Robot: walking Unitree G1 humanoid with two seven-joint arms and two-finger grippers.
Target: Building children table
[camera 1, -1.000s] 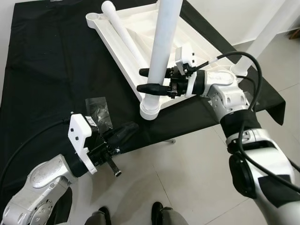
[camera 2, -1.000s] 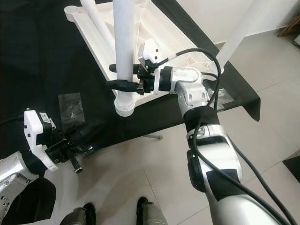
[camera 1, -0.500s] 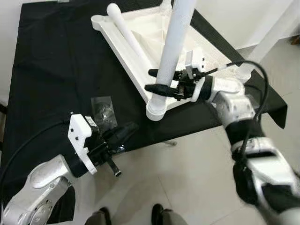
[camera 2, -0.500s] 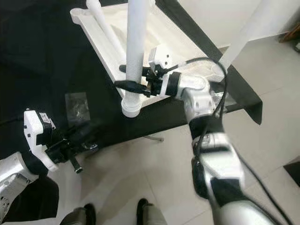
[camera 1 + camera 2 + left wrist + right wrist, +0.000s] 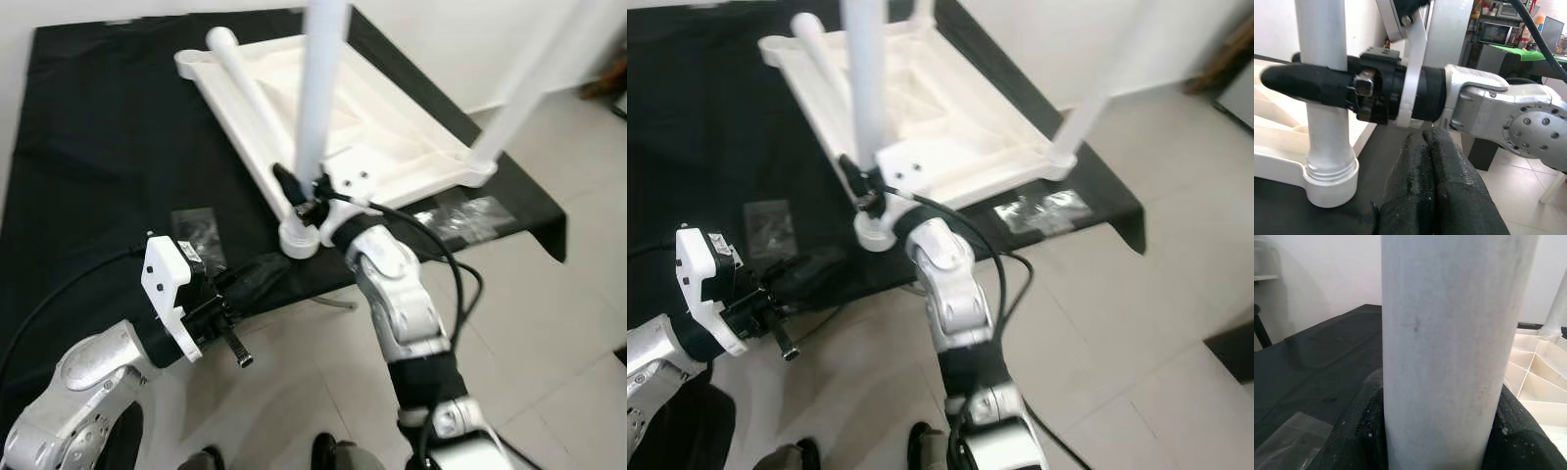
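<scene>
I have the right tool [image 5: 299, 196] clenched around the upright white leg [image 5: 321, 88], one black finger on each side, low on the post and just above its socket collar [image 5: 298, 238]. That leg stands at the corner of the overturned white tabletop [image 5: 362, 127] nearest the tool; the tabletop lies underside up on the desk [image 5: 98, 147], which is draped in black cloth. Beyond the tool a loose leg [image 5: 250, 83] lies along the tabletop's rim, and off to the tool's right another leg [image 5: 534, 78] stands at the far corner. My left tool [image 5: 1432, 186] is pressed together and grasps nothing; it hovers at the desk's front edge, just short of the collar. A clear hardware bag [image 5: 199, 232] lies beside it on the cloth, and another bag [image 5: 465, 212] lies near the right corner.
</scene>
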